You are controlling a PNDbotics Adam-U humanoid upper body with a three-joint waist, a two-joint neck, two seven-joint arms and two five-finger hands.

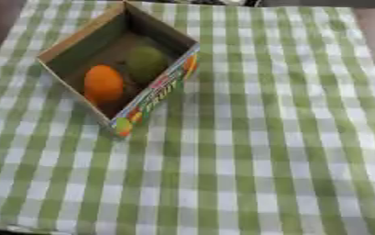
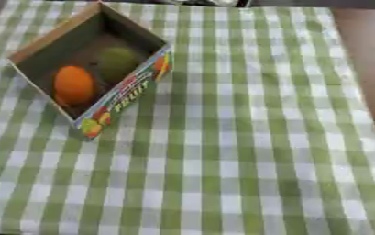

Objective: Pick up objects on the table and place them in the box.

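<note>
Although neither of my hands appears in either view, so that I cannot report whether my fingers are spread, curled or holding anything, the state of the work can be recorded.

Left eye view: the box [image 1: 62, 48], open-topped cardboard with a printed fruit pattern on its near wall, stands on the table [image 1: 262, 160] toward the far left, set cornerwise on the green-and-white checked cloth [image 1: 246, 114]. Inside it lie an orange fruit [image 1: 103, 82] near the front corner and a green fruit [image 1: 146, 63] just behind it, the two close together, possibly touching. No loose object is visible on the cloth around the box.

Right eye view: the same arrangement, the orange fruit at the near-left of the interior and the green one beyond it. The rest of the cloth shows only its checks.

Judgement: both fruits look rounded and smooth-skinned, likely light and rigid, apt to roll. If either needed lifting, I would close round its widest part from above. The box walls look thin and would shift if nudged. With no hand in view, the fruits' position relative to my fingers cannot be stated. The task appears complete.
</note>
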